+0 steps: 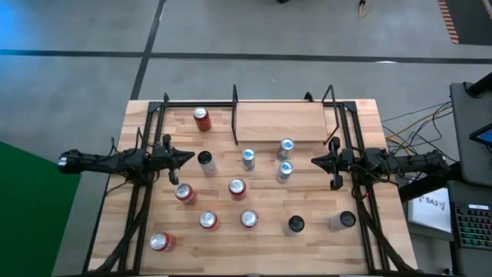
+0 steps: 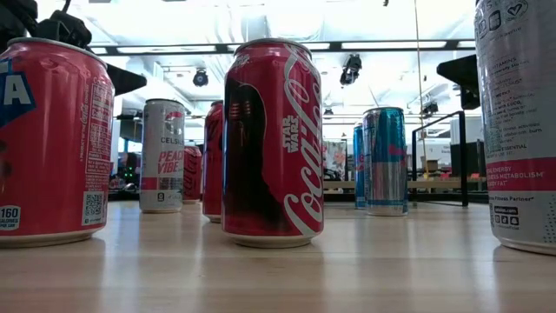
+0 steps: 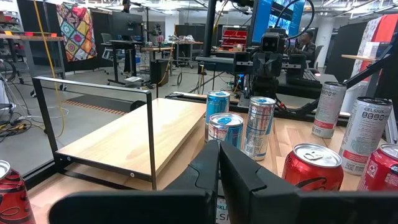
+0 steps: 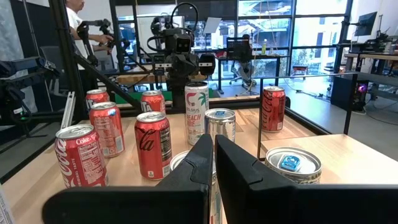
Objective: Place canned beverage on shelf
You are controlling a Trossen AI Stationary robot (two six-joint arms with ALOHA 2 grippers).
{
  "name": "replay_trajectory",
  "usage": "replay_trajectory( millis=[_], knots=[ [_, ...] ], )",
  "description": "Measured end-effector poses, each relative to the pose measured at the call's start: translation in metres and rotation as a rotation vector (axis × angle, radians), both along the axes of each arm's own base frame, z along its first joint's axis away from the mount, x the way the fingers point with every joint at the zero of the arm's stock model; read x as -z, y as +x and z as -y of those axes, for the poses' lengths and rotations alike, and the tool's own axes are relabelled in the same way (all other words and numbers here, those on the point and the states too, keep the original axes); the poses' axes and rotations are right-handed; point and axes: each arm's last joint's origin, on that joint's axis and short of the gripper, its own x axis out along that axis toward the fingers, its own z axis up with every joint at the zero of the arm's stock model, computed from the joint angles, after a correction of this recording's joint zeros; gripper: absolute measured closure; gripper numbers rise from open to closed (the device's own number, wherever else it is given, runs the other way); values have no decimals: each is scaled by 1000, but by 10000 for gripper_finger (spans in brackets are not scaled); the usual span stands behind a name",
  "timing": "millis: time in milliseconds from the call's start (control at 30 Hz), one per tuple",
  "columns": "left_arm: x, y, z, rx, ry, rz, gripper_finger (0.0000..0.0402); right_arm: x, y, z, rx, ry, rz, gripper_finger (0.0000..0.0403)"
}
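Note:
The shelf (image 1: 280,121), a light-wood board in a thin black frame, stands at the table's far middle; it also shows in the left wrist view (image 3: 130,140). Several cans stand upright on the plank table in front of it: three blue ones (image 1: 285,170), red ones (image 1: 237,188), and a white can with a dark top (image 1: 205,160). My left gripper (image 1: 190,158) is shut and empty at the table's left, its tip just left of the white can. My right gripper (image 1: 315,161) is shut and empty at the right, pointing toward the blue cans (image 4: 292,165).
More cans stand near the front edge: a black-topped one (image 1: 296,225), a silver one (image 1: 342,221) and a red one (image 1: 161,243). One red can (image 1: 201,119) stands left of the shelf. Black frame rails (image 1: 146,177) run along both table sides. A person (image 4: 78,18) is beyond the table.

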Motion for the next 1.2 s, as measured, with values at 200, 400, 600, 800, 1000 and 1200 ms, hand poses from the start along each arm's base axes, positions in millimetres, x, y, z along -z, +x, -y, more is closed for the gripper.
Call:
replay_trajectory(
  millis=[200, 400, 600, 800, 1000, 1200],
  knots=[
    [0, 0, 0, 0, 0, 0, 402, 0, 0, 0, 0, 0, 0, 394],
    [-2, 0, 0, 0, -12, 19, 402, 0, 0, 0, 0, 0, 0, 394],
    [-18, -2, 0, 30, -284, 261, 402, 0, 0, 0, 0, 0, 0, 394],
    [-28, -5, -1, 49, -323, 380, 402, -6, 0, 0, -18, 115, 74, 394],
    [-34, -7, -1, 52, -299, 443, 402, -20, -3, 0, -30, 219, 226, 394],
    [-42, -10, -1, 52, -272, 517, 402, -22, -1, 3, 67, 244, 229, 394]
  ],
)
